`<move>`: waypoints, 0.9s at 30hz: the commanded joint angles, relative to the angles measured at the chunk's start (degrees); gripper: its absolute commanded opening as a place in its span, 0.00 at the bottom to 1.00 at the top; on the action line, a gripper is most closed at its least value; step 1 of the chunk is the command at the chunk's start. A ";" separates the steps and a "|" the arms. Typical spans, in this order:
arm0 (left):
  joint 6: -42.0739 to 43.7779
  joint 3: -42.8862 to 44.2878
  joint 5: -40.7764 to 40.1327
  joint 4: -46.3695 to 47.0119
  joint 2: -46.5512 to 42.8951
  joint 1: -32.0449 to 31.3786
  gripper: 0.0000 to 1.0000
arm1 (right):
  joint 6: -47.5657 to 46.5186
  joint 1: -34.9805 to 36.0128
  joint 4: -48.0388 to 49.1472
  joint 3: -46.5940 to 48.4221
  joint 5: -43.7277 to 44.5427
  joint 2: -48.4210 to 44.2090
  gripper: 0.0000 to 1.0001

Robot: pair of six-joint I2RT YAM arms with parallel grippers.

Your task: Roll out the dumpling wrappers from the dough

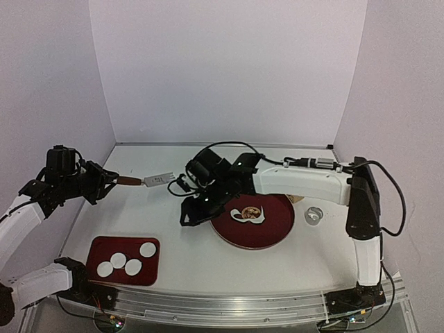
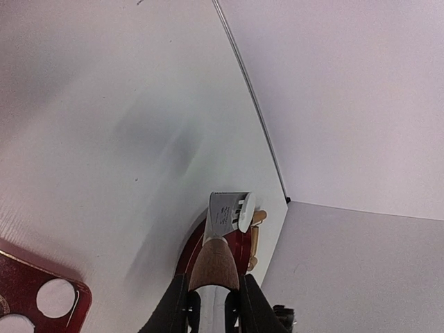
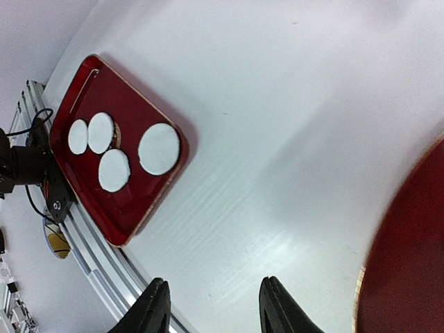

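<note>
Your four wrappers [image 1: 118, 260] sit in the red tray [image 1: 104, 246] by the table's [image 1: 187, 257] near-left edge, and the ragged dough [image 1: 239, 215] is on the round plate [image 1: 267, 236]. Left gripper [image 2: 213, 284] is clamped on the scraper [image 2: 225, 215]. Right gripper [image 3: 214, 281] has its fingers spread apart, hanging over the table between tray and plate.

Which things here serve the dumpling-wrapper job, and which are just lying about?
Job: four dumpling wrappers on the red tray; ragged dough on the round red plate; small metal ring; scraper in the left claw.
Lying about: the aluminium rail along the near edge.
</note>
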 commanded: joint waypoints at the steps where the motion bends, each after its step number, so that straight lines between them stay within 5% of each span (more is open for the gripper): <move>1: -0.28 5.46 -3.04 1.00 0.34 0.23 0.00 | 1.00 3.84 2.22 6.33 2.26 7.10 0.45; 27: -4.35 3.57 -6.78 -4.40 -4.98 0.23 0.00 | 9.45 6.70 0.54 21.65 -2.96 26.37 0.35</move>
